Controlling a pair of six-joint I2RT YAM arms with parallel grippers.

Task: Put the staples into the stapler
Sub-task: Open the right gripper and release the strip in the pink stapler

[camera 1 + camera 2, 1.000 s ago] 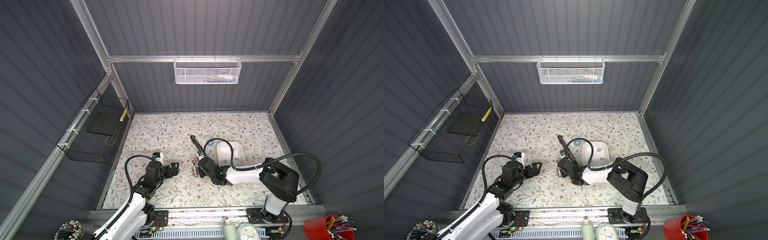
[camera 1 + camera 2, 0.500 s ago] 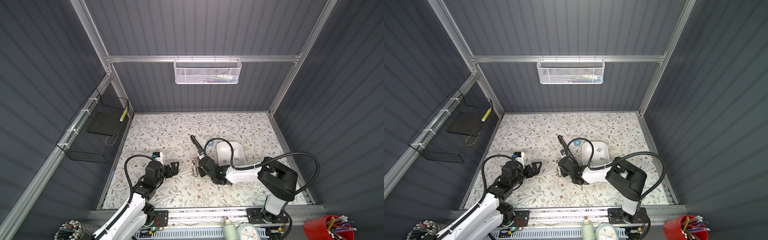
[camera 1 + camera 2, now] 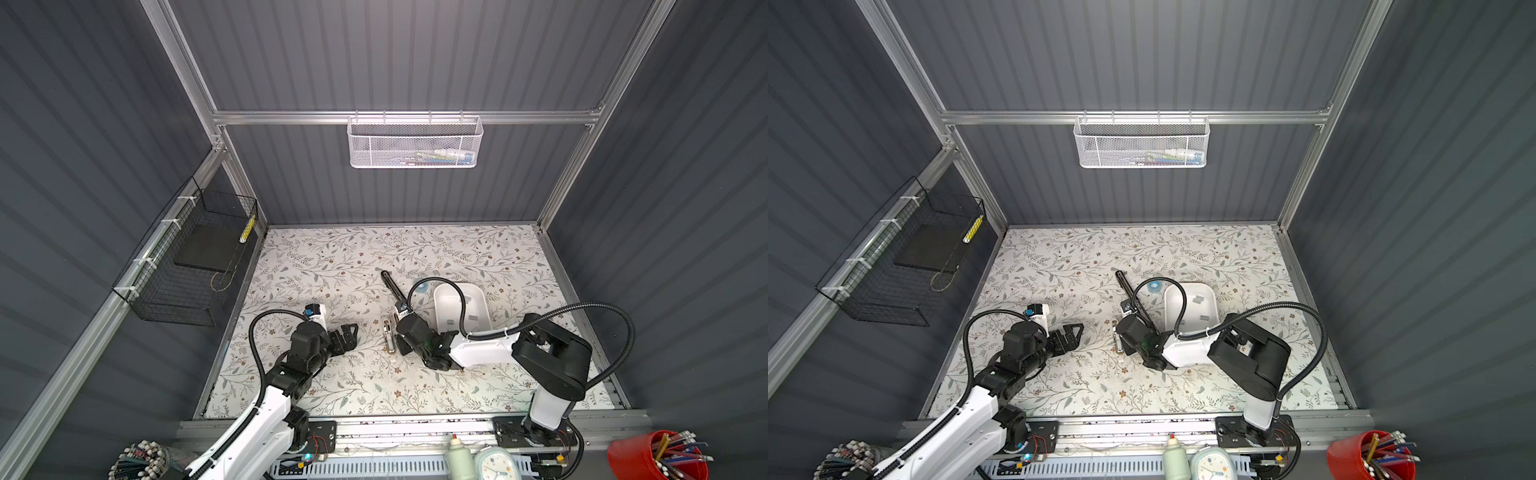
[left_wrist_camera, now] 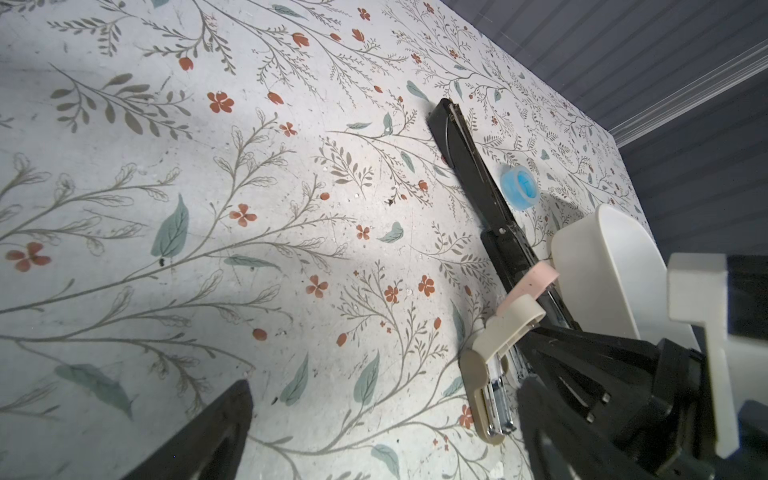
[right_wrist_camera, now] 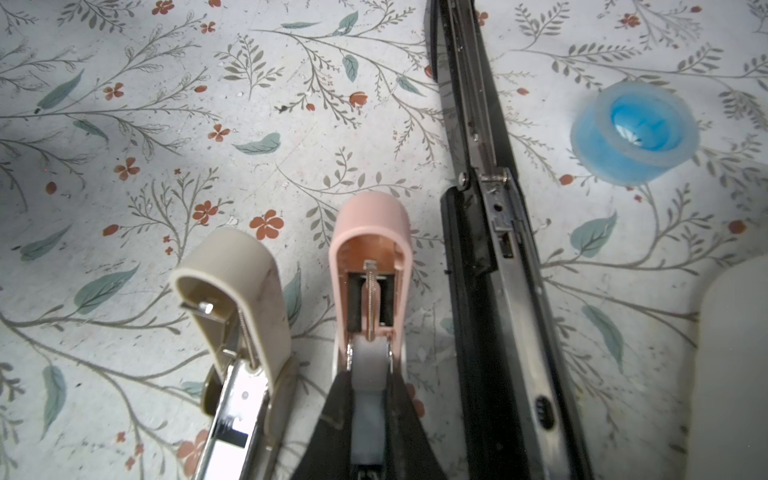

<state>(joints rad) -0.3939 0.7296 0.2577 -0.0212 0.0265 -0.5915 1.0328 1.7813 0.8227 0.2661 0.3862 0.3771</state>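
Grey staple strip (image 5: 365,361) pinched between its pressed-together fingers, our right end effector (image 5: 368,386) sits at the open pink stapler (image 5: 370,216), beige stapler (image 5: 237,270) and black stapler (image 5: 465,249) flanking it on the desk (image 5: 124,124), while our left end effector (image 3: 353,336) hangs spread wide, well apart.

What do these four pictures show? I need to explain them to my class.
Two white-and-black robot arms work at a floral-patterned table. Two pictures look down from overhead; two come from cameras on the arms' wrists. On the table lie a long black stapler, a small beige stapler and a small pink stapler, all opened, a blue tape roll and a white plastic tray. The left gripper is open and empty. The right gripper is shut on a grey strip of staples at the pink stapler.
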